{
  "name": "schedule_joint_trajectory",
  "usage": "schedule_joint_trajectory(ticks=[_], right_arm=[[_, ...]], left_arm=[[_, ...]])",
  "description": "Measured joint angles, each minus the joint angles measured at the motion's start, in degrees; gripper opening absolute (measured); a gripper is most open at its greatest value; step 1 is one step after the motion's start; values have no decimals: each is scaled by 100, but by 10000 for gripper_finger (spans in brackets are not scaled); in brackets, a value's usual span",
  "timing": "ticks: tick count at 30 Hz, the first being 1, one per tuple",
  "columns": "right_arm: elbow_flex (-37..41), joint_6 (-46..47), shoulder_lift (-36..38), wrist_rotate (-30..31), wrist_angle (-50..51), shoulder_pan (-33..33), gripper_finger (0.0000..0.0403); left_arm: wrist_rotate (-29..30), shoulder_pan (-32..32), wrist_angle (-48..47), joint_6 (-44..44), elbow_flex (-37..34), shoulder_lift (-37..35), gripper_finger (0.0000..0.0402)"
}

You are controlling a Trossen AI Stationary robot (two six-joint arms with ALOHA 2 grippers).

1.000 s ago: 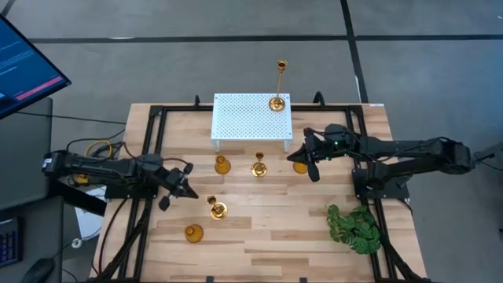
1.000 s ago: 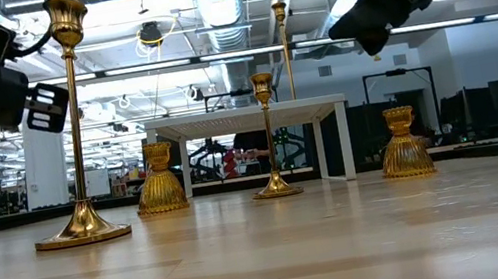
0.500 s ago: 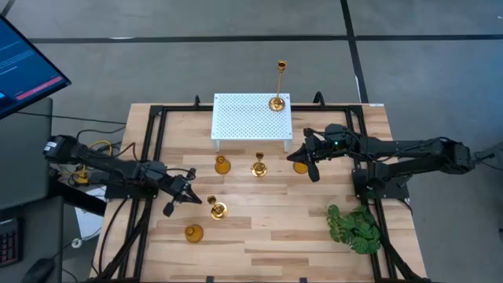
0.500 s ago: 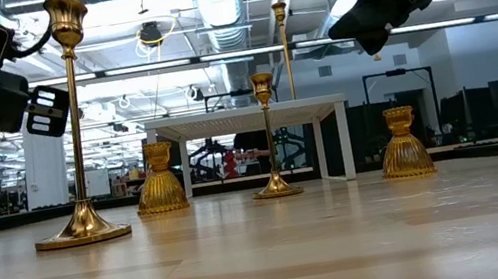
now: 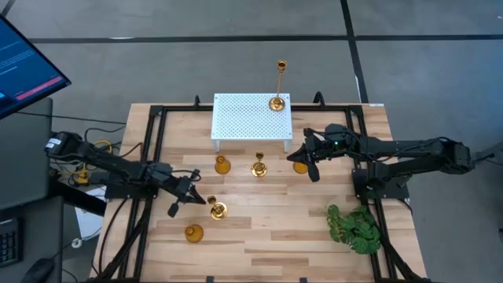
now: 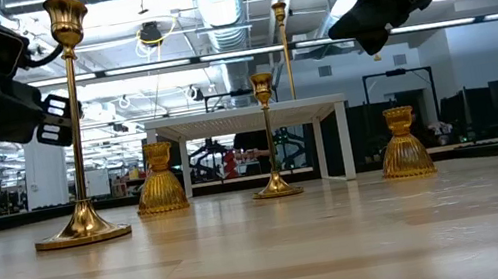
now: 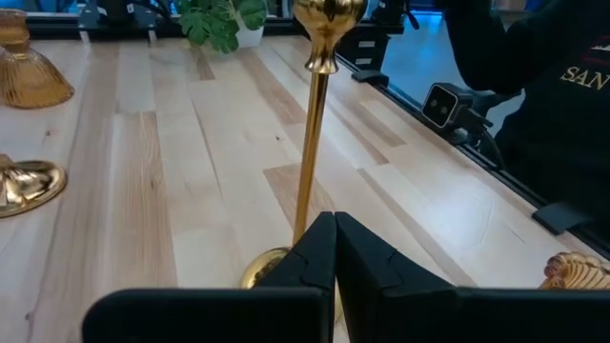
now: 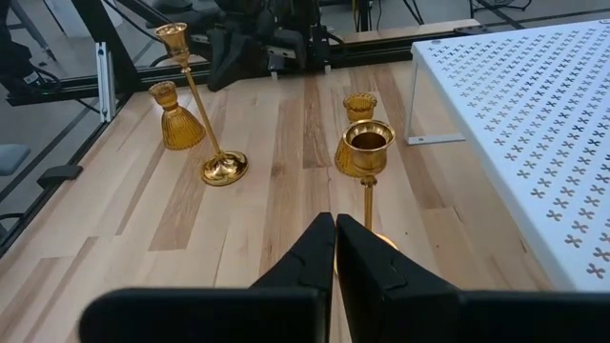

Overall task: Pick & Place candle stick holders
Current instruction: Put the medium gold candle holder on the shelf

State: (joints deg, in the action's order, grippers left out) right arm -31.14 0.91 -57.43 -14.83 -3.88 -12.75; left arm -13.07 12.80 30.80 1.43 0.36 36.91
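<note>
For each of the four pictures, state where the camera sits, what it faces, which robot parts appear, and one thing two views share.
High view: overhead, facing down on the wooden table; both arms show.
Low view: table height, facing the white perforated stand; arms hang overhead.
Left wrist view: behind the shut left hand, facing a slim brass candlestick.
Right wrist view: behind the shut right hand, facing a shorter brass candlestick.
Shared: that slim candlestick also appears in the high view.

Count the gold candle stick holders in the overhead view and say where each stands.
6. A tall slim brass stick on the white perforated stand; squat ones at; slim sticks at on the wooden table.
</note>
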Motion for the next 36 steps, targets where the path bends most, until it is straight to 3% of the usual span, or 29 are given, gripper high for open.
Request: schedule_joint_trajectory(ticks=[4, 20, 36], right_arm=[[0, 0, 0, 0, 0, 0, 7], [0, 0, 0, 0, 2, 0, 7], [-2, 1, -2, 0, 4, 0, 7]], left_arm=[[-1, 0, 160, -3, 0, 208, 12], [-1, 0, 1283, -16, 0, 1399, 116], [-2, 0, 2982, -39, 12, 2945, 146]])
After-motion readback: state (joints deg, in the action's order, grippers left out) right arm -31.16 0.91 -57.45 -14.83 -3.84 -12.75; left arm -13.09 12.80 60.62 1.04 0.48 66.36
